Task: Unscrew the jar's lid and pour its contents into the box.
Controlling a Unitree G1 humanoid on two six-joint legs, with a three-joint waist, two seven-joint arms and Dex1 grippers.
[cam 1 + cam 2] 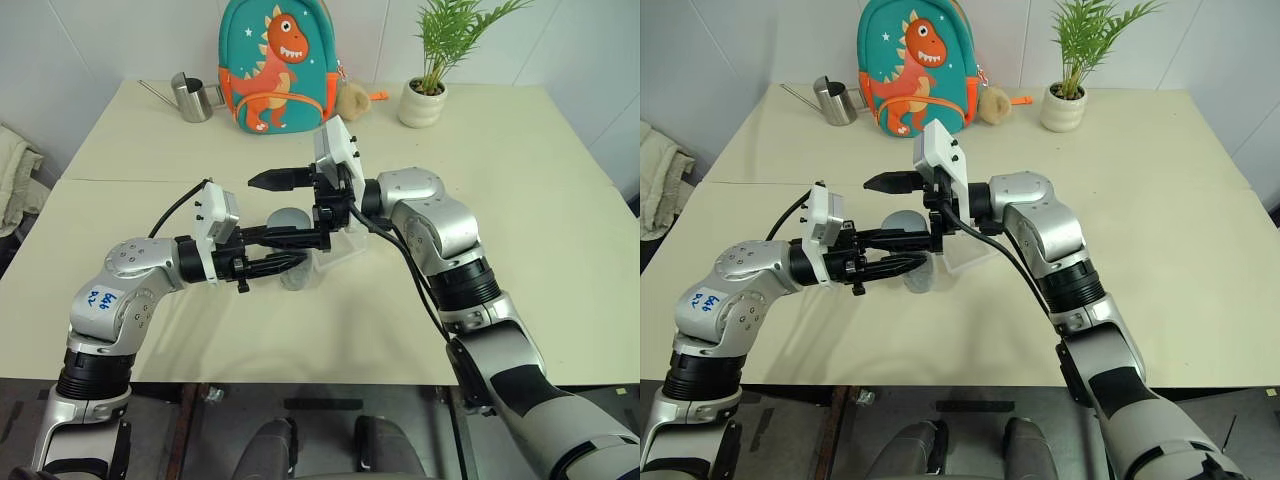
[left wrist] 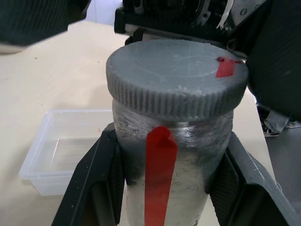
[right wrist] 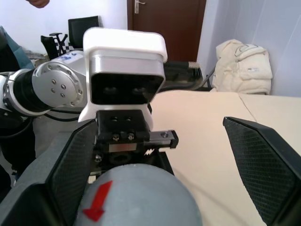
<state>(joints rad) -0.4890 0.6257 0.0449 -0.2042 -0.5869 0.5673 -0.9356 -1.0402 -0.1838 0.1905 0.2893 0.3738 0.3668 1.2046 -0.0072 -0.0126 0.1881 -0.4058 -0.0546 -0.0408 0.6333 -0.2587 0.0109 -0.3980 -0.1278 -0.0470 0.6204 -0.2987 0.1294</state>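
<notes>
My left gripper (image 2: pixel 169 141) is shut on the jar (image 2: pixel 164 188), a silvery-grey cylinder with a red stripe, and holds it upright above the table. The grey ribbed lid (image 2: pixel 176 77) sits on top of the jar, with a red mark on it. My right gripper (image 1: pixel 278 208) reaches in from the right, open wide, with one finger (image 3: pixel 75 165) on each side of the lid (image 3: pixel 141 197). I cannot tell whether these fingers touch the lid. The box (image 1: pixel 345 242), a clear shallow tray, lies on the table just to the right of the jar. The contents are hidden inside the jar.
At the back of the table stand a dinosaur backpack (image 1: pixel 277 65), a steel watering can (image 1: pixel 192 97), a small plush toy (image 1: pixel 352 97) and a potted plant (image 1: pixel 425 95). A white cloth (image 1: pixel 15 170) lies off the table's left side.
</notes>
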